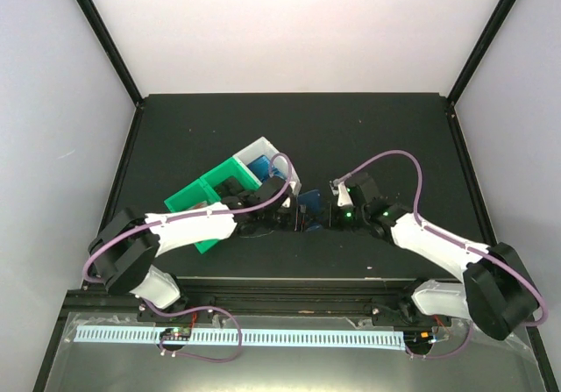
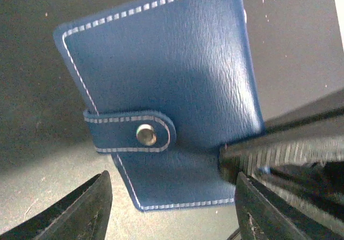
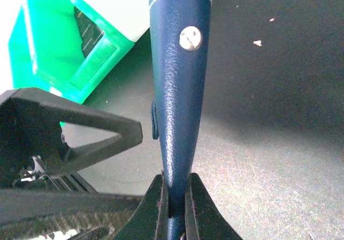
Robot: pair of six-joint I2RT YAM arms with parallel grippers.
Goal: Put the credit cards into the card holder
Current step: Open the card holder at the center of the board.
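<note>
The card holder [image 1: 308, 204] is a dark blue wallet with white stitching, closed, its clasp tab snapped. My right gripper [image 1: 326, 212] is shut on its edge and holds it upright above the table; the grip shows in the right wrist view [image 3: 176, 208] on the card holder [image 3: 180, 89]. My left gripper [image 1: 289, 219] is open just left of it. In the left wrist view the card holder [image 2: 161, 89] fills the frame beyond my open left gripper [image 2: 174, 210], untouched by its fingers. Blue credit cards [image 1: 260, 166] lie in the white bin; dark cards [image 3: 88, 30] sit in the green bin.
A green bin [image 1: 188, 197] and a white bin [image 1: 263, 144] stand side by side left of centre, partly under my left arm. They also show in the right wrist view, the green bin [image 3: 59, 63] and the white bin [image 3: 115, 14]. The table is black.
</note>
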